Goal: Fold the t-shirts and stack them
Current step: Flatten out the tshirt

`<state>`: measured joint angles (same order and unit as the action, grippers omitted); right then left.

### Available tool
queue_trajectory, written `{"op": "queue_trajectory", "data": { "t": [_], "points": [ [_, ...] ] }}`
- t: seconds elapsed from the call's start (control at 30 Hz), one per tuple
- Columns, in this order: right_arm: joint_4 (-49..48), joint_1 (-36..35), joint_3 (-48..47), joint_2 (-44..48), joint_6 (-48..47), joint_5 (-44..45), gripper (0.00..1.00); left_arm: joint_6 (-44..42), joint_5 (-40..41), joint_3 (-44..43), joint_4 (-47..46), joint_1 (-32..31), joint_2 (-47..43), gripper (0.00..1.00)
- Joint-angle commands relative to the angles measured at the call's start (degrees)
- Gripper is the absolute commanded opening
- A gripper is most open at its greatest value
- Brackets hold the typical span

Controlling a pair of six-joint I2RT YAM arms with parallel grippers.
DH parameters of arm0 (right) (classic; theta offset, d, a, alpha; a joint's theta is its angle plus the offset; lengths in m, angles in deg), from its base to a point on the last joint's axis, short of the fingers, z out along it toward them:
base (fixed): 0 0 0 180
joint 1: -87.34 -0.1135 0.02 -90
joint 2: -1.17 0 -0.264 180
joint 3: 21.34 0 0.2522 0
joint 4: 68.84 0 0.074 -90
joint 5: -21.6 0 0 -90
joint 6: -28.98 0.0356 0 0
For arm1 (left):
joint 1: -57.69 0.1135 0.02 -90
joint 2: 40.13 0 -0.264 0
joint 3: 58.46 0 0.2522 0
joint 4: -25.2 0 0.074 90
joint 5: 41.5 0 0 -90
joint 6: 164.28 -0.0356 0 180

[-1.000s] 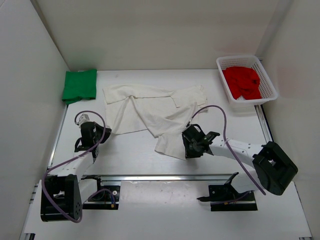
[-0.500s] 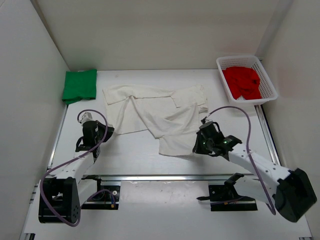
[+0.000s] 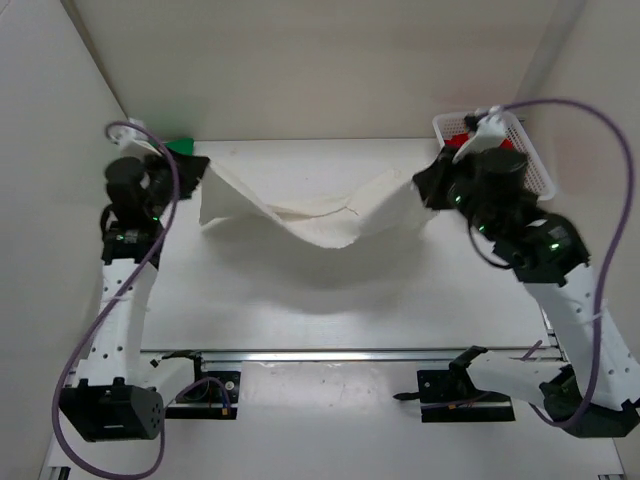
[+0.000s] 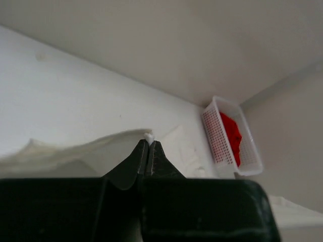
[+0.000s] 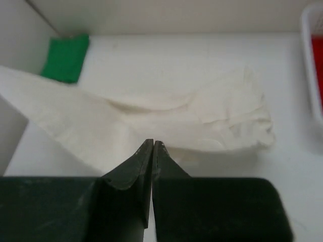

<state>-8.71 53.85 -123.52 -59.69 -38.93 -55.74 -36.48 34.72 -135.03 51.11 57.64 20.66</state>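
The off-white t-shirt hangs in the air as a sagging band stretched between both raised arms. My left gripper is shut on its left end; a tuft of white cloth pokes from the fingertips. At the shirt's right end my right gripper is shut on the cloth, which spreads out beyond its tips. The green t-shirt lies folded in the far left corner, mostly hidden behind my left arm in the top view. The red t-shirt lies in the basket.
A white mesh basket stands at the far right corner, partly behind my right arm. White walls close in the table on the left, back and right. A metal rail runs along the near edge.
Both arms have risen and swung outward, lifting the off-white t-shirt off the table and stretching it. The right gripper has shut on the shirt's edge.
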Motion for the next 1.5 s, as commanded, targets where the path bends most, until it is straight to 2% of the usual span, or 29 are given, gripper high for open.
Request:
{"op": "queue_trajectory", "data": {
  "t": [0.0, 0.07, 0.1, 0.17, 0.2, 0.23, 0.4, 0.43, 0.5, 0.53, 0.57, 0.6, 0.7, 0.77, 0.83, 0.97, 1.03, 1.07, 1.13, 1.23, 1.3, 1.4, 1.47],
  "points": [
    [3.9, 2.7, -20.1, -6.1, -8.4, 5.1, 0.0, -1.1, -10.1, -11.3, 7.7, 7.7, -0.1, 0.0],
    [5.5, 4.0, -31.0, -10.3, -10.4, 4.2, 0.0, -1.5, -8.0, -16.5, 10.0, 7.6, 0.4, 0.0],
    [5.7, 2.3, -38.1, -13.2, -12.6, 6.0, 0.0, -0.5, -7.9, -19.1, 10.4, 8.0, 0.5, 0.0],
    [2.4, -3.9, -43.7, -16.4, -16.8, 13.1, 0.0, 1.7, -9.7, -21.6, 9.2, 9.8, 0.3, 0.0],
    [-1.8, -8.0, -43.9, -16.8, -20.5, 18.0, 0.0, 2.7, -10.0, -24.1, 9.9, 10.7, 0.9, 0.0],
    [-4.1, -9.6, -45.9, -17.7, -23.4, 19.1, 0.0, 3.1, -9.9, -26.3, 10.1, 10.9, 1.3, 0.0],
    [-9.5, -3.8, -48.3, -21.8, -27.2, 14.5, 0.0, 3.5, -7.7, -26.8, 9.7, 11.8, 2.3, 0.0],
    [-10.5, -0.9, -48.9, -23.1, -27.3, 12.0, 0.0, 3.9, -6.4, -24.8, 8.3, 11.1, 2.0, 0.0],
    [-10.6, 10.1, -49.6, -25.7, -22.4, -0.7, 0.0, 5.1, -5.8, -19.9, 5.3, 11.0, 1.5, 0.0],
    [-11.4, 18.6, -47.8, -26.7, -16.4, -11.5, 0.0, 4.7, -4.2, -17.6, 4.0, 10.4, 1.9, 0.0],
    [-12.9, 24.1, -46.4, -28.7, -13.6, -19.0, 0.0, 3.5, -0.1, -15.2, 3.9, 7.9, 2.4, 0.0],
    [-12.5, 27.3, -46.3, -32.1, -11.7, -22.0, 0.0, 2.8, 1.3, -12.8, 3.1, 6.1, 2.8, 0.0],
    [-11.2, 28.4, -47.4, -40.2, -13.5, -24.9, 0.0, 0.5, 6.5, -7.7, 1.1, 2.9, 7.0, 0.0],
    [-10.6, 28.3, -48.5, -45.2, -13.7, -27.4, 0.0, 0.5, 5.2, -7.0, -0.6, 2.7, 11.7, 0.0],
    [-11.0, 27.1, -50.4, -49.6, -14.4, -26.3, 0.0, 0.3, 5.4, -8.7, -0.6, 2.1, 17.0, 0.0],
    [-14.8, 28.3, -54.1, -55.2, -12.7, -26.0, 0.0, -0.2, 5.2, -20.1, 0.4, 1.3, 27.8, 0.0],
    [-18.7, 29.4, -56.2, -56.3, -9.4, -24.1, 0.0, -0.4, 6.0, -30.7, 3.4, 0.9, 33.1, 0.0],
    [-19.9, 30.0, -57.0, -55.9, -9.1, -24.0, 0.0, 0.3, 4.9, -34.1, 4.2, 1.2, 34.6, 0.0],
    [-27.2, 30.4, -57.6, -53.6, -6.7, -23.6, 0.0, 1.4, 3.3, -47.8, 8.3, 2.2, 40.4, 0.0],
    [-33.9, 31.0, -58.8, -49.4, -5.7, -23.6, 0.0, 3.0, 2.4, -60.2, 10.6, 4.5, 44.1, 0.0],
    [-35.9, 31.8, -57.6, -45.8, -5.1, -25.0, 0.0, 3.9, 0.6, -62.3, 9.0, 6.3, 43.9, 0.0],
    [-35.9, 32.3, -55.8, -42.0, -5.9, -25.5, 0.0, 3.9, 1.8, -60.8, 7.3, 8.3, 41.3, 0.0],
    [-34.0, 33.4, -50.7, -39.0, -6.2, -27.1, 0.0, 3.3, 2.1, -58.0, 6.4, 8.8, 39.1, 0.0]
  ]
}}
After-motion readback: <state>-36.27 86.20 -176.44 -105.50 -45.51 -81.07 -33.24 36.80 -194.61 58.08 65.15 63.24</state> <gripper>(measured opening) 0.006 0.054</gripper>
